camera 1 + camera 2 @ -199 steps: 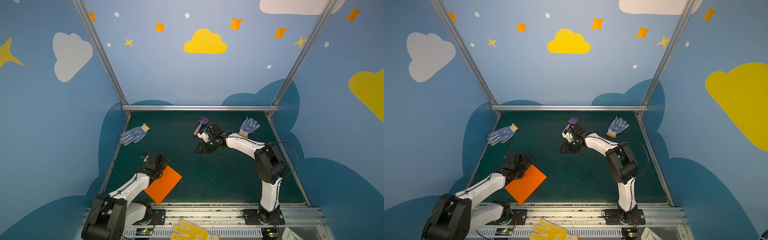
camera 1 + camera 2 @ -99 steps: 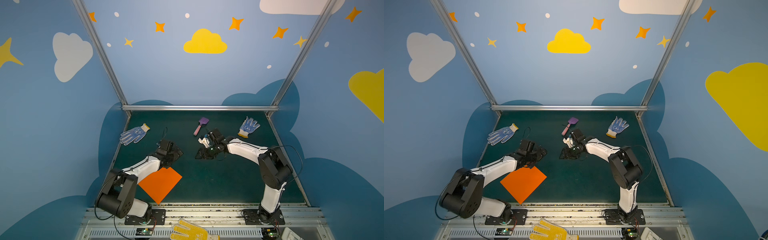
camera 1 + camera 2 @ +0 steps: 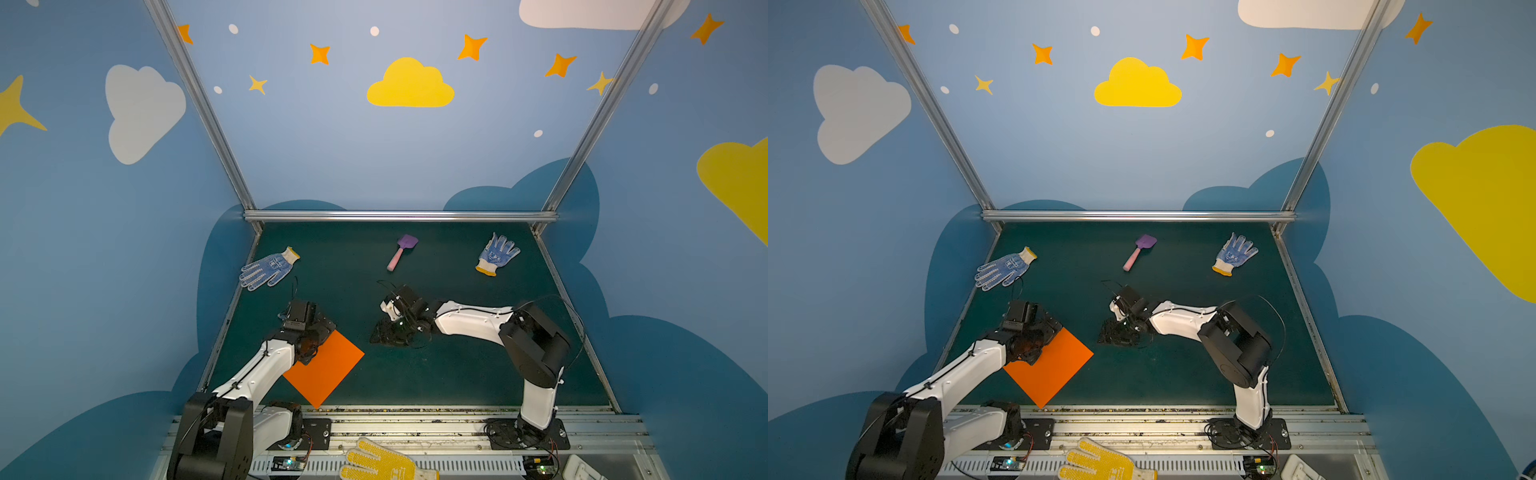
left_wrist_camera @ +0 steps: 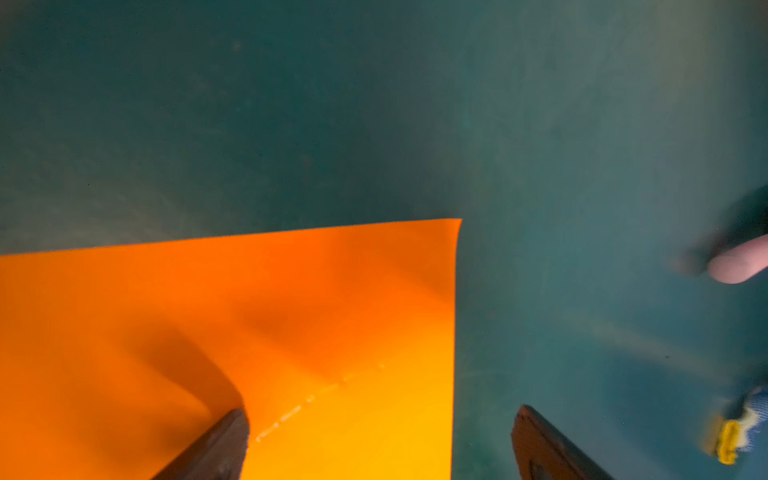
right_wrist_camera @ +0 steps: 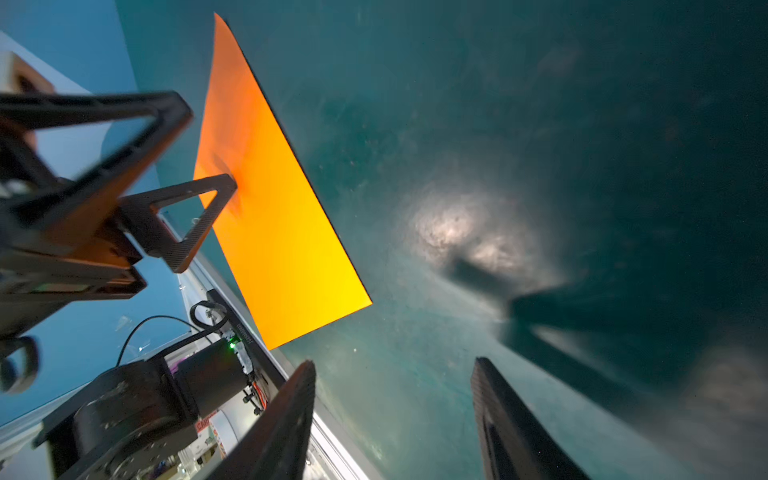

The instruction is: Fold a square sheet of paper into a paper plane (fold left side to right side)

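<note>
Left end effector (image 4: 381,411) is spread wide, one finger (image 4: 220,449) planted on the orange paper (image 3: 328,370), the other past its edge. Right end effector (image 5: 394,363) is partly spread, holding nothing, over bare counter (image 3: 457,374). Paper's flat, front-left, turned like a diamond.

Soft, even light; top views sharp.
We see glare on the green mat (image 5: 451,226) in the right wrist view, a blurred glove cuff (image 4: 731,436) in the left.
</note>
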Controlling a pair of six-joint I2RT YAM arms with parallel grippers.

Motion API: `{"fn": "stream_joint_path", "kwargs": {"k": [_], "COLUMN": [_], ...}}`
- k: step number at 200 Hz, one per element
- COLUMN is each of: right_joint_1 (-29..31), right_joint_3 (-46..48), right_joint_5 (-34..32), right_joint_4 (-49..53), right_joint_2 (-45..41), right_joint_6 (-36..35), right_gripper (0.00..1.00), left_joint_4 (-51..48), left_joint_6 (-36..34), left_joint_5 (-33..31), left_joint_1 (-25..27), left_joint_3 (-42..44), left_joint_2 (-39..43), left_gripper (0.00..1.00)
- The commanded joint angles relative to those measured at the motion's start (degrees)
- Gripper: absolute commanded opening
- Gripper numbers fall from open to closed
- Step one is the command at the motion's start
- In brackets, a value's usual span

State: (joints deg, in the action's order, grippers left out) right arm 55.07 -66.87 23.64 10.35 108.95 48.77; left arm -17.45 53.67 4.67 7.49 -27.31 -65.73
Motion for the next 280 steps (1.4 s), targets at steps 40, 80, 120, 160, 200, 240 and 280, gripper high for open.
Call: {"fn": "stream_joint_path", "kwargs": {"k": [40, 80, 120, 160, 200, 240, 280], "right_joint_1": [4.93, 6.35, 7.32, 7.58, 7.54, 7.32, 7.11], "right_joint_3": [-1.92, -5.58, -8.03, -8.87, -8.95, -6.84, -5.22], "right_joint_5": [-5.44, -4.24, -2.71, -1.51, -1.89, -2.38, -2.3], "right_joint_4": [-2.15, -2.79, -3.8, -5.87, -5.7, -7.36, -9.42], "right_joint_2": [5.96, 10.05, 12.68, 14.19, 14.93, 14.5, 13.49], "right_joint_6": [6.83, 8.24, 9.05, 9.75, 9.41, 9.76, 9.67], "right_gripper": [0.59, 0.58, 0.58, 0.56, 0.55, 0.55, 0.54], "left_joint_4": [0.27, 0.74, 1.56, 2.25, 0.98, -15.62, -24.09], "left_joint_6": [0.21, -0.18, -0.23, -0.38, -1.56, -2.96, 1.17], "left_joint_5": [0.69, 0.87, 1.47, 1.91, 2.87, 0.16, -1.67], "left_joint_1": [-0.55, -0.62, -0.63, -0.6, -1.01, -4.49, -7.56], "left_joint_3": [4.02, 3.93, 3.73, 3.67, 1.36, -5.98, -3.91], "left_joint_2": [-2.63, -3.38, -4.39, -5.44, -5.17, 2.76, 7.33], "left_gripper": [1.0, 1.0, 1.0, 1.0, 1.0, 1.0, 1.0]}}
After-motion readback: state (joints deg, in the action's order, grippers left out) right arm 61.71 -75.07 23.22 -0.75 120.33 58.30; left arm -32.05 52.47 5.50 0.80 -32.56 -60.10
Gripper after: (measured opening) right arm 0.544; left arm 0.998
